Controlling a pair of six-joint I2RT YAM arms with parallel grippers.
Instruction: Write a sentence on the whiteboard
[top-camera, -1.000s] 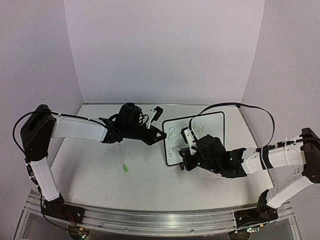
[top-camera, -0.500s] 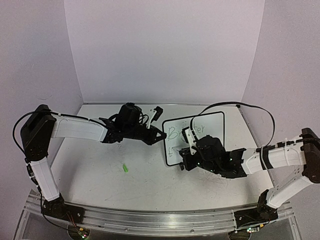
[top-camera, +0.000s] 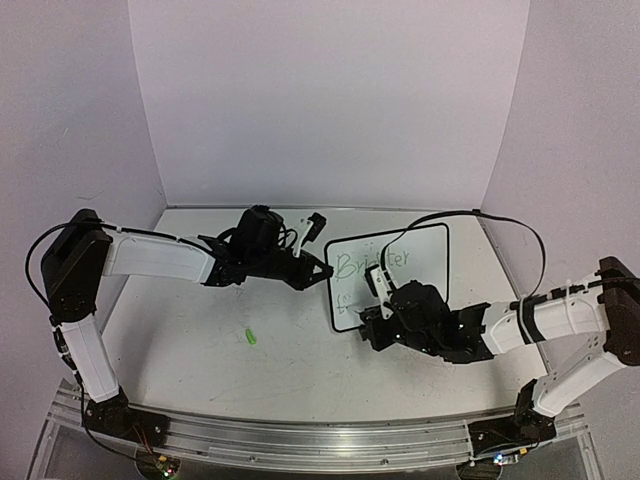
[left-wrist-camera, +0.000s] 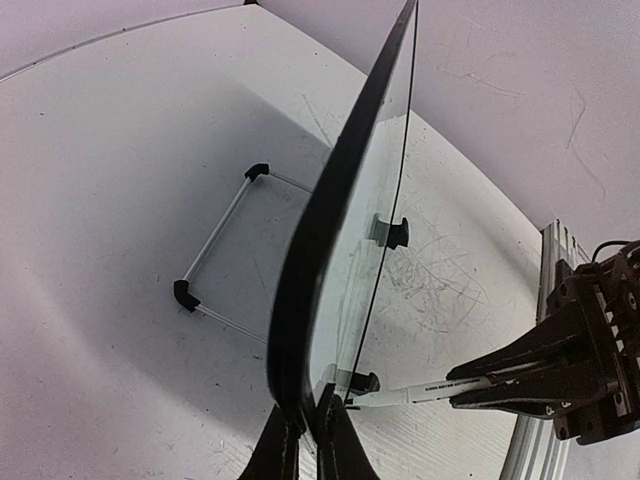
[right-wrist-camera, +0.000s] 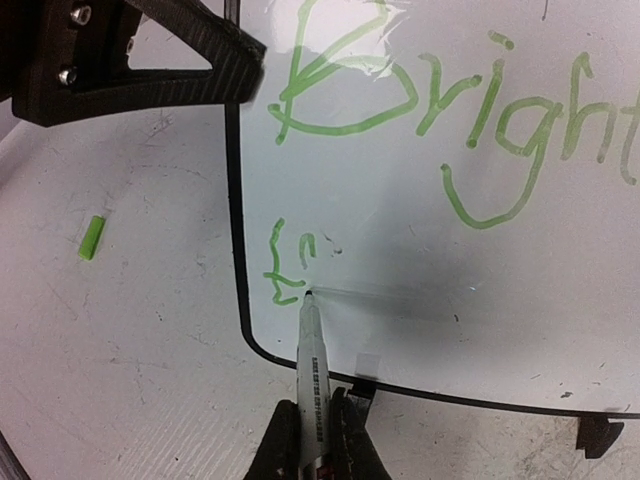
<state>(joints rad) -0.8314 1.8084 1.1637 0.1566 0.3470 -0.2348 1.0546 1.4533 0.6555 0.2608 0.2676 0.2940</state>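
Observation:
The whiteboard (top-camera: 425, 250) stands tilted on the table, seen edge-on in the left wrist view (left-wrist-camera: 345, 190). My left gripper (top-camera: 325, 272) (left-wrist-camera: 308, 420) is shut on the frame at its left edge. The sentence (right-wrist-camera: 400, 110) is green cursive beginning "Bright"; a second line (right-wrist-camera: 290, 265) has a few strokes. It also shows faintly from above (top-camera: 365, 262). My right gripper (top-camera: 368, 325) (right-wrist-camera: 315, 425) is shut on a white marker (right-wrist-camera: 312, 360) (left-wrist-camera: 430, 392), whose tip touches the board just right of those lower strokes.
A small green cap (top-camera: 250, 337) (right-wrist-camera: 91, 238) lies on the table left of the board. The board's wire stand with black feet (left-wrist-camera: 215, 250) rests behind it. An aluminium rail (top-camera: 320, 440) runs along the near edge. Purple walls enclose the table.
My right gripper and the marker have shifted slightly down at the board's lower left corner. The left arm and board have not moved.

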